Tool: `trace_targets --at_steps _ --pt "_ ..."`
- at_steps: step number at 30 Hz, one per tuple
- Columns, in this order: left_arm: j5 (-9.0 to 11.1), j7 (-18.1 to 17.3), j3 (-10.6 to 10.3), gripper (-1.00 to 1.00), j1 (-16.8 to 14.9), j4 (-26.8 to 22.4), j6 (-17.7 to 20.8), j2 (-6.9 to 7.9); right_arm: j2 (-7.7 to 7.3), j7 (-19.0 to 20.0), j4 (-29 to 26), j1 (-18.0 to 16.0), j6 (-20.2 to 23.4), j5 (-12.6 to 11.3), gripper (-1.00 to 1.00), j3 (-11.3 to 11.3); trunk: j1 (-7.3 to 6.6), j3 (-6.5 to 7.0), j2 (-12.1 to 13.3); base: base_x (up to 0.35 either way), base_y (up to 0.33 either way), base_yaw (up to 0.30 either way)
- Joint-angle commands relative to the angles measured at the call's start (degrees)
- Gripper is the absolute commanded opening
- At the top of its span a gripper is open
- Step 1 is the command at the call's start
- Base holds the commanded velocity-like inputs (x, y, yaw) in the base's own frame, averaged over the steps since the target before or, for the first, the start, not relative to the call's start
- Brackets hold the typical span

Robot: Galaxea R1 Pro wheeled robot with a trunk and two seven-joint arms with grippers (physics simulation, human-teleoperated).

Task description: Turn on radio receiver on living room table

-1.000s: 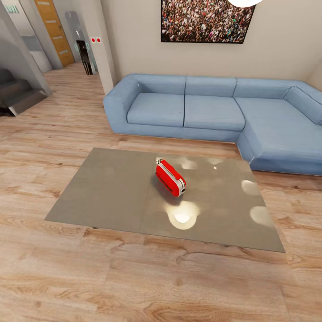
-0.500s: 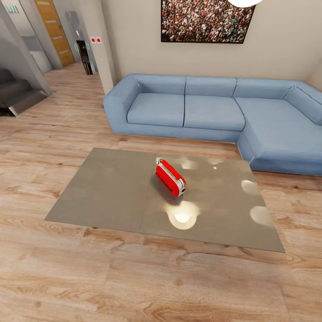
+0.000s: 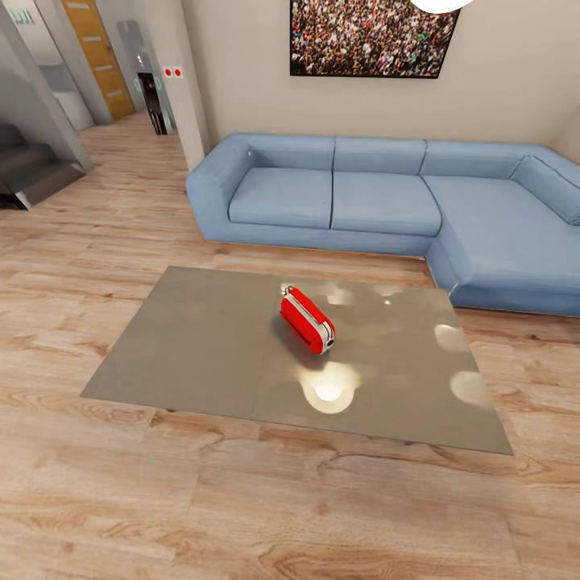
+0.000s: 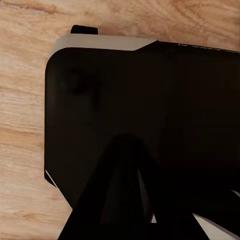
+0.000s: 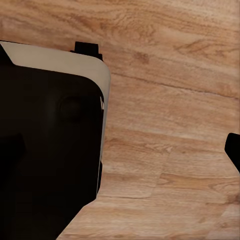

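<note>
From the head view, the radio (image 3: 307,320) sits on the table (image 3: 201,346), a little right of the middle of the glossy grey top, turned at an angle with its white-trimmed end toward the camera. Bright spots of light reflect off the tabletop just in front of the radio and out to its right. The table stands on the plank floor (image 3: 242,499), and there is a wide strip of floor between its near edge and the camera. Beyond the table runs the blue sofa (image 3: 379,201), L-shaped, its long arm coming forward on the right. Above it on the beige wall hangs the crowd picture (image 3: 370,36). Off to the left, a hallway opens with a wooden door (image 3: 98,56) and the foot of some stairs (image 3: 32,173).

Over to the left wrist view: a big dark body with a pale rim (image 4: 140,125) sits over the floor (image 4: 25,125), likely part of the robot itself. A dark wedge rises in front of it, but whether the left gripper is spread or closed cannot be told.

Right wrist view now: the same sort of dark, pale-edged body (image 5: 50,150) at one side, floor (image 5: 170,100) across the rest. A dark tip pokes in at the far edge; the right gripper's state cannot be told either.
</note>
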Motion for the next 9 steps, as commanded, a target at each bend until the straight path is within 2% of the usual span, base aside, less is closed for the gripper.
trace_targets --at_steps 1,9 --pt "0.0 0.0 0.0 -1.00 0.0 0.0 0.0 0.00 0.00 0.0 0.0 0.0 0.0 0.0 1.00 0.0 0.00 0.00 0.0 0.000 0.000 0.000" --pt "0.0 0.0 0.0 -1.00 0.0 0.0 0.0 0.00 0.00 0.0 0.0 0.0 0.0 0.0 1.00 0.0 0.00 0.00 0.0 0.000 0.000 0.000"
